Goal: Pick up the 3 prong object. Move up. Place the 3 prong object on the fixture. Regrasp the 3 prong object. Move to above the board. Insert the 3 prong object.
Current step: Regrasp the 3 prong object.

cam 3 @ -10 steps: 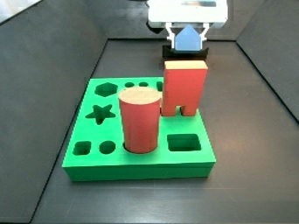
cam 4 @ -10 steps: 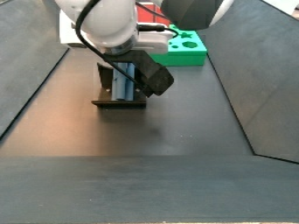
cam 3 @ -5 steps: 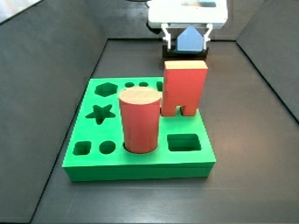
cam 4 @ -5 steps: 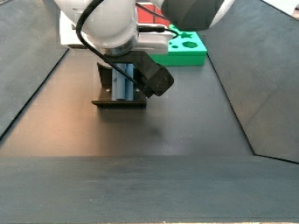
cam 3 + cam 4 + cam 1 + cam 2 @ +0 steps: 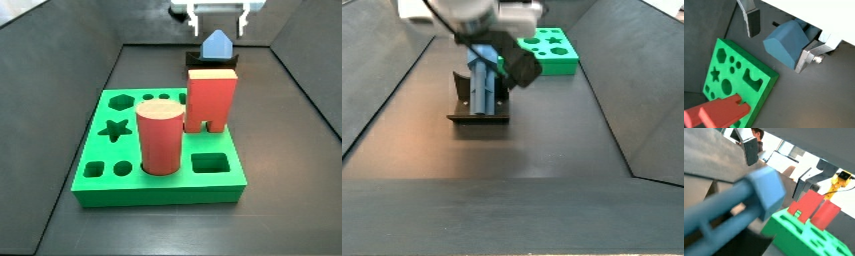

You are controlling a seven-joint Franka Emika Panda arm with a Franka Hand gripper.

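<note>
The 3 prong object (image 5: 215,46) is lying at a slant on the fixture (image 5: 480,108), pointed end up. The end effector (image 5: 218,12) is hovering just above it, jaws spread wide and holding nothing. Looks like light, stiff, smooth plastic, so I'd pinch the flat sides of the body.

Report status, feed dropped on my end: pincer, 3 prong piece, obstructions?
Pincer open, above the fixture. 3 prong object lying at a slant on fixture, released. Nothing blocking.
</note>
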